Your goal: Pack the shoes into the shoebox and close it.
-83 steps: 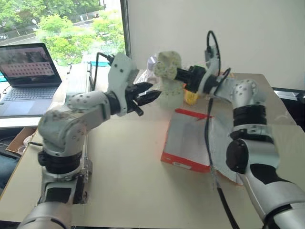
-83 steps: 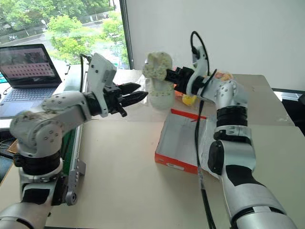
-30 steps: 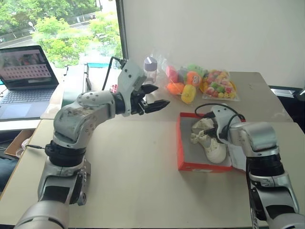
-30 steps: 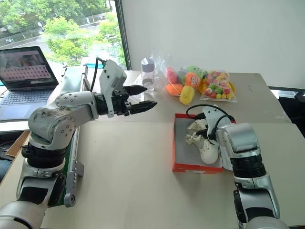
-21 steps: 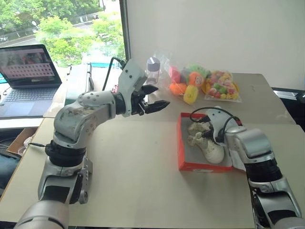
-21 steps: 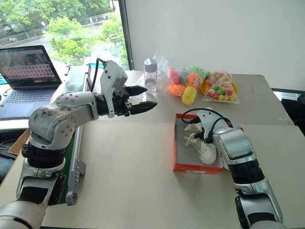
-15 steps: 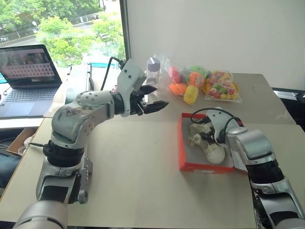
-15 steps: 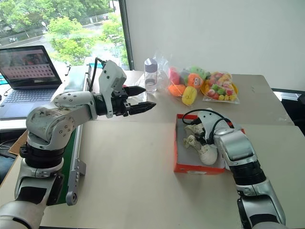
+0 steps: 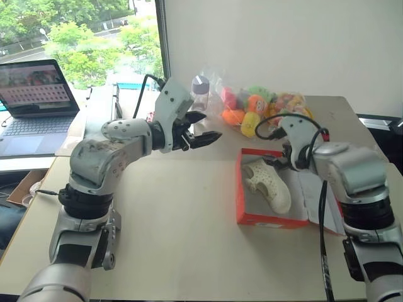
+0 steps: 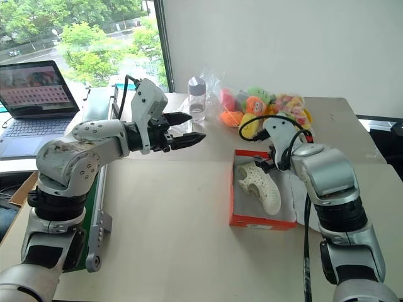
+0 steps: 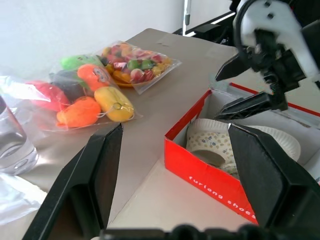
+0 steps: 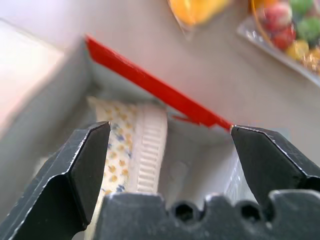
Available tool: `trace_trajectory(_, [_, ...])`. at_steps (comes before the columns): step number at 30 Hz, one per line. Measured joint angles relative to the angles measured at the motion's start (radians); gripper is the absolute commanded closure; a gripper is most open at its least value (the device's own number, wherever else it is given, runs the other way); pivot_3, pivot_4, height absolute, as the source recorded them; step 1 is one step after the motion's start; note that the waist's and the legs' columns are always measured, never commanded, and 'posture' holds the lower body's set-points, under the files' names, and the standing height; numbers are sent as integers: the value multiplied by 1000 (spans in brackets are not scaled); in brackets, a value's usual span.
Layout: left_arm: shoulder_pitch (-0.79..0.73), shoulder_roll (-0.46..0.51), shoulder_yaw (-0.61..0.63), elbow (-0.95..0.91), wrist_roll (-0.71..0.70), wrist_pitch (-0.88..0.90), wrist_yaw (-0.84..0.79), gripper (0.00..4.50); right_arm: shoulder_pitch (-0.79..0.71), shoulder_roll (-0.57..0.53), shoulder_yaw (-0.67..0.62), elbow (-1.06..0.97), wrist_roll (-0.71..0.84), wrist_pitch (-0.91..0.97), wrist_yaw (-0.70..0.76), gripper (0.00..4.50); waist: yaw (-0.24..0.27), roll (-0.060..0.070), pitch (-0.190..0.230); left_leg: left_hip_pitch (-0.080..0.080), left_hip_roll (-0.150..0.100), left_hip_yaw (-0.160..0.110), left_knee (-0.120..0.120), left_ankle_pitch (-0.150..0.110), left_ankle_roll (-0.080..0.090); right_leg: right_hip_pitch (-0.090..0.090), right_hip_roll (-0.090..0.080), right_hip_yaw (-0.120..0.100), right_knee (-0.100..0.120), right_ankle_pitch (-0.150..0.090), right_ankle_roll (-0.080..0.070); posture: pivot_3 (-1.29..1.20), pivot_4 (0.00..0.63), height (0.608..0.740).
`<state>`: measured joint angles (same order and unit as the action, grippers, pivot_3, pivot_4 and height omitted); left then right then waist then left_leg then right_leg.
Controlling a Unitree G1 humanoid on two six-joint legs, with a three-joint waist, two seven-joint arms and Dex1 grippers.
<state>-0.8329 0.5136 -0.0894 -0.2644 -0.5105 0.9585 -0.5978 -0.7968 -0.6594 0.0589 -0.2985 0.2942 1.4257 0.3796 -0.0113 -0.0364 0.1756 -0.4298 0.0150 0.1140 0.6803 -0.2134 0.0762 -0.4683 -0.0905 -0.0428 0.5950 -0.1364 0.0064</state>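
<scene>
Now only one shoe lies in the shoebox (image 9: 252, 217); left gripper (image 9: 203, 128) and right gripper (image 11: 240, 85) empty, fingers spread

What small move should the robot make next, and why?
Probably lift the open right end effector away from the shoebox and get ready for the second shoe. Only one shoe lies inside so far, and neither end effector holds anything.
</scene>
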Motion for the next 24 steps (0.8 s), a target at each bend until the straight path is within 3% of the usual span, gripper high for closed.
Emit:
trace_trajectory(4, [20, 2, 37, 19, 38, 3, 69, 924, -49, 39, -81, 8, 67, -92, 82, 9, -2, 0, 0, 0, 0, 0, 0, 0, 0, 0, 0, 0, 0, 0, 0, 0, 150, 740])
trace_trajectory(8, [90, -1, 115, 25, 77, 27, 178, 16, -58, 94, -154, 34, 194, -208, 230, 0, -2, 0, 0, 1, 1, 0, 0, 0, 0, 0, 0, -1, 0, 0, 0, 0, 150, 740])
trace_trajectory(15, [257, -11, 309, -128, 155, 148, 408, 16, -79, 152, -84, 187, 248, -410, 439, 0, -2, 0, 0, 2, 1, 0, 0, 0, 0, 1, 0, 0, 1, 3, -4, 0, 150, 740])
trace_trajectory(18, [346, -50, 421, -282, 194, 223, 506, 16, -123, 211, -42, 287, 254, -500, 519, 0, -4, 0, 0, 2, 1, 0, 0, -1, 0, 1, -1, 0, 0, 5, -7, 0, 150, 740])
trace_trajectory(24, [453, -71, 592, -423, 255, 288, 593, 16, -168, 328, 45, 438, 208, -682, 595, 0, -1, 0, 0, 5, 1, 0, -1, -2, -5, 3, -1, -1, 1, 5, -8, 0, 150, 740])
